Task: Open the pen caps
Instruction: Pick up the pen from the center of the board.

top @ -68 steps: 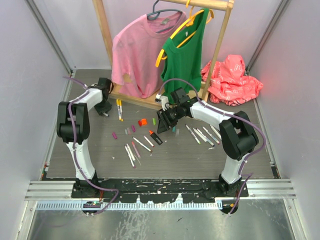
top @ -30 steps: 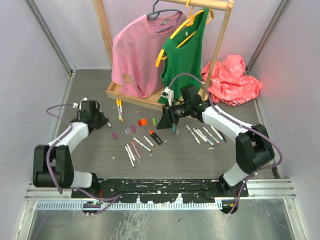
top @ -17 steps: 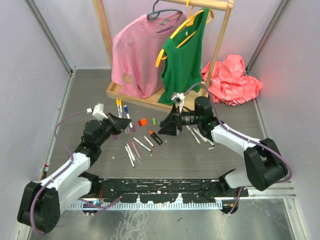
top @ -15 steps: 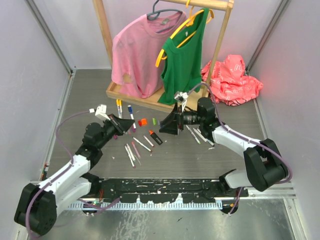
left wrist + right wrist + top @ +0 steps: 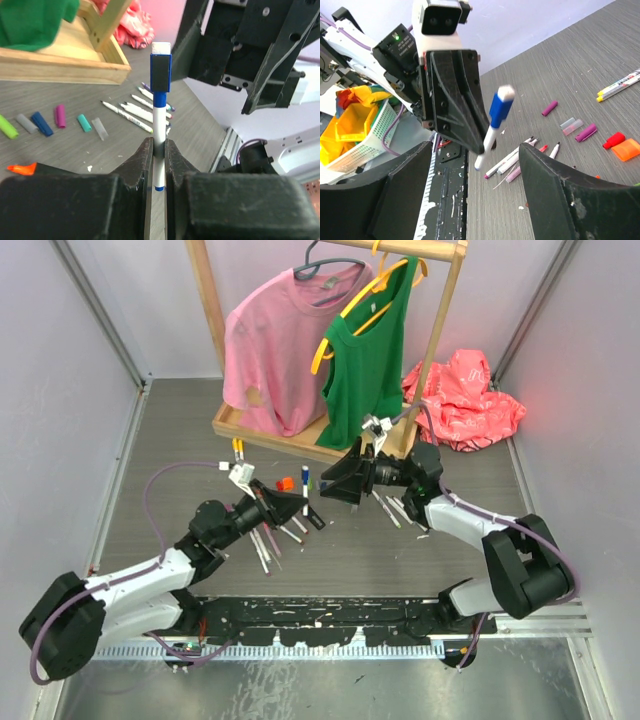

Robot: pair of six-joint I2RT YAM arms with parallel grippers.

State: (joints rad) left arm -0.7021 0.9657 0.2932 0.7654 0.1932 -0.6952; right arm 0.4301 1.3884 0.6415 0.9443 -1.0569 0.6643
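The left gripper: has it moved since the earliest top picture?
Yes. The left gripper went rightward and down the view, away from the wooden rack base.

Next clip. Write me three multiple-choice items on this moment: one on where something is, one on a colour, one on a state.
1. Where is the marker?
A. in the left hand
B. in the right hand
C. in neither hand

2. What colour is its cap?
A. red
B. blue
C. green

3. What state is the right hand in?
A. open
B. shut on the cap
C. shut on the marker

Answers:
1 A: the left wrist view shows that hand clamped on the barrel.
2 B: the cap is blue in both wrist views.
3 A: the right wrist view shows its jaws wide apart, gripping nothing.
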